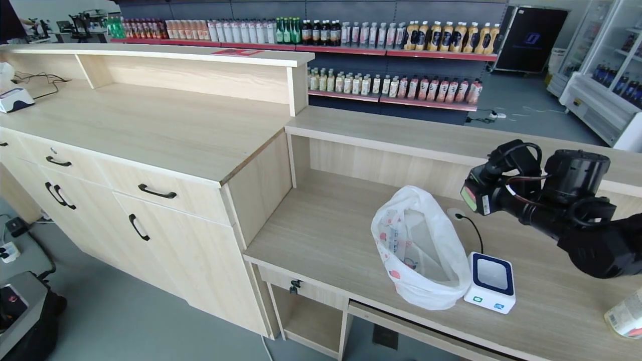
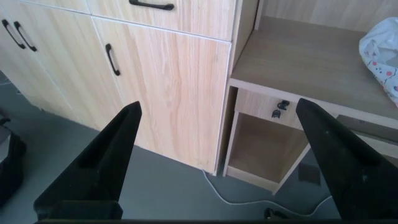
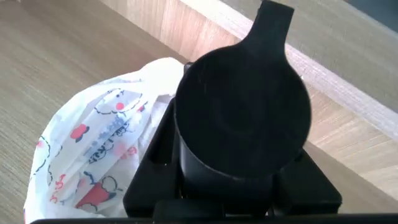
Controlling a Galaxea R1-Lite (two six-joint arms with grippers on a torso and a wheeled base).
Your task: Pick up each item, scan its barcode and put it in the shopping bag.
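At the cabinet front (image 2: pixel 168 81), well above the height of the bench top, the left pincer (image 2: pixel 219 104) stands wide open. Its two black fingers (image 2: pixel 99 168) are spread far apart and nothing lies between them. Beyond them are pale wooden doors with black handles.

In the head view the right arm (image 1: pixel 577 215) comes in from 4 o'clock. The right pincer (image 1: pixel 479 196) at its end hangs above the bench (image 1: pixel 326 225) at about 3 o'clock. It is partly closed and most likely has hold of the black round thing that blocks the right wrist view.

The shopping bag (image 1: pixel 421 245) sits on the bench below the right pincer, towards its 7 o'clock. It is white plastic with red and blue print, and its mouth gapes open upward. Just beside the bag, at its 4 o'clock, stands the scanner (image 1: pixel 491 283), a small white box with a dark-framed window on top. A thin black cable (image 1: pixel 474 230) runs from the scanner towards 12 o'clock. A bottle (image 1: pixel 624 313) with a pale label lies on the bench at the scanner's 3 o'clock, well apart from it and cut off by the picture's edge.

Shelves of bottled drinks (image 1: pixel 391 55) line the far wall at 12 o'clock.
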